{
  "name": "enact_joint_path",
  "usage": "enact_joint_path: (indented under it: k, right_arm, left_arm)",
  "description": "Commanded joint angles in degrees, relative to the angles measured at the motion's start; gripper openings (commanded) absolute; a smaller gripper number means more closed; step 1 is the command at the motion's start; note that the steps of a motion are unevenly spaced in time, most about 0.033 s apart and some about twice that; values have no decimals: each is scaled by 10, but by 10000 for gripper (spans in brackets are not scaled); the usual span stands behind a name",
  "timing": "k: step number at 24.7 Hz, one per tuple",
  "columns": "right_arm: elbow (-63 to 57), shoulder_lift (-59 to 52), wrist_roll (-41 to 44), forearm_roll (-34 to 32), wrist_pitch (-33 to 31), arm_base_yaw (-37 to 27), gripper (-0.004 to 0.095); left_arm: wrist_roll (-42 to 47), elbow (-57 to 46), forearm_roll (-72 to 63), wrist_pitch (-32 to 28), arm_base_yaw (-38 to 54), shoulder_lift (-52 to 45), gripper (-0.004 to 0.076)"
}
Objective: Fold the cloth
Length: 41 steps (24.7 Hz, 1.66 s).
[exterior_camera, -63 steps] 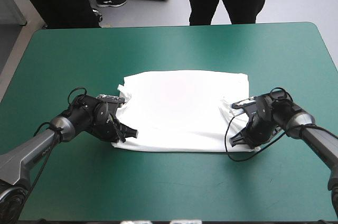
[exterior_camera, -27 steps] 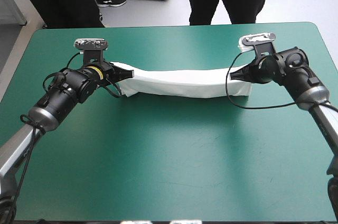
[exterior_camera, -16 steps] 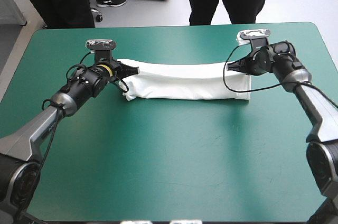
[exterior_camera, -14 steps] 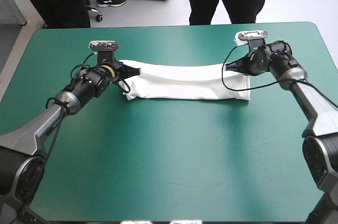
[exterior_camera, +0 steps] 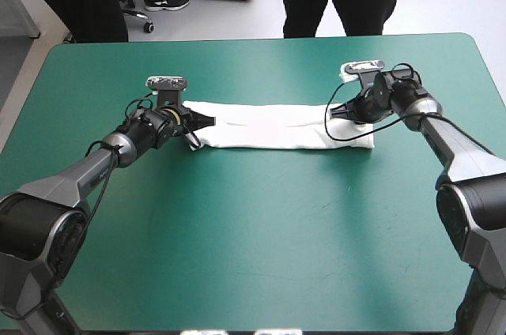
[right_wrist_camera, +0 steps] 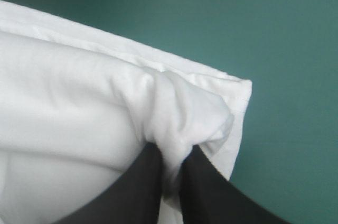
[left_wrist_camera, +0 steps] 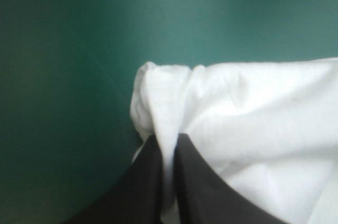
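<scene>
Left hand (exterior_camera: 196, 122) and right hand (exterior_camera: 339, 111) pinch the apparently folded T-shirt (exterior_camera: 269, 126).

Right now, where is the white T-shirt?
High view: the T-shirt lies as a folded strip across the table's far half, ends pinched by the left fingers and right fingers.

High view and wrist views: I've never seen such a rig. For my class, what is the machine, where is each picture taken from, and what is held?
Two robot arms work at a teal-green table. The high view looks down from above and behind them; each wrist view looks along one arm's black fingers. A white T-shirt, folded into a long strip, lies on the table. The left end effector and right end effector each pinch one end.
</scene>
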<state>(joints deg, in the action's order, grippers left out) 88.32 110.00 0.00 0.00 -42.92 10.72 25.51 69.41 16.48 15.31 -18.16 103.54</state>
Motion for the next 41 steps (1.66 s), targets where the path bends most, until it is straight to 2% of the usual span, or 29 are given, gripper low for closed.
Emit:
enact_joint_path:
  k: [1,3,5,7,11,13,14,16,18,20,22,26,29,33,41]
  right_arm:
    - [36,-30,-18,4,-6,-4,312]
    - [55,-32,-18,0,-39,-4,478]
    - [75,-41,-18,-14,-78,-4,596]
    - [84,-58,-18,-34,-99,-4,628]
    - [84,-112,-14,-72,-107,-4,620]
    - [84,-138,-13,-81,-108,-12,619]
    - [84,-147,-11,-81,-109,-18,619]
    - [84,-161,-10,-68,-114,-40,616]
    - [84,-170,-16,-34,-120,-69,600]
    - [84,-173,-41,8,-126,-98,588]
    - [84,-172,-89,88,-144,-142,577]
    - [84,-171,-135,122,-144,-153,577]
    - [84,-163,-137,129,-148,-153,577]
    - [84,-154,-148,129,-148,-153,577]
    - [84,-138,-172,150,-148,-153,577]
  left_arm:
    - [-2,19,0,-12,-1,-34,182]
    - [-4,19,0,4,-1,-44,285]
    - [-4,19,2,43,-1,-63,384]
    - [-4,19,3,95,-1,-92,428]
    - [-12,19,2,174,-2,-165,429]
    - [-26,19,-18,195,-2,-204,398]
    - [-45,19,-36,201,-2,-225,349]
    - [-86,19,-78,202,-2,-262,203]
    - [-157,19,-134,193,-2,-288,-2]
    - [-234,28,-190,195,-2,-294,-11]
    - [-335,74,-295,220,-2,-255,-18]
    - [-420,189,-397,277,-8,-127,-18]
    - [-420,297,-379,321,-54,-15,-18]
    - [-401,385,-373,334,-100,100,-18]
    - [-367,407,-360,324,-119,178,-18]
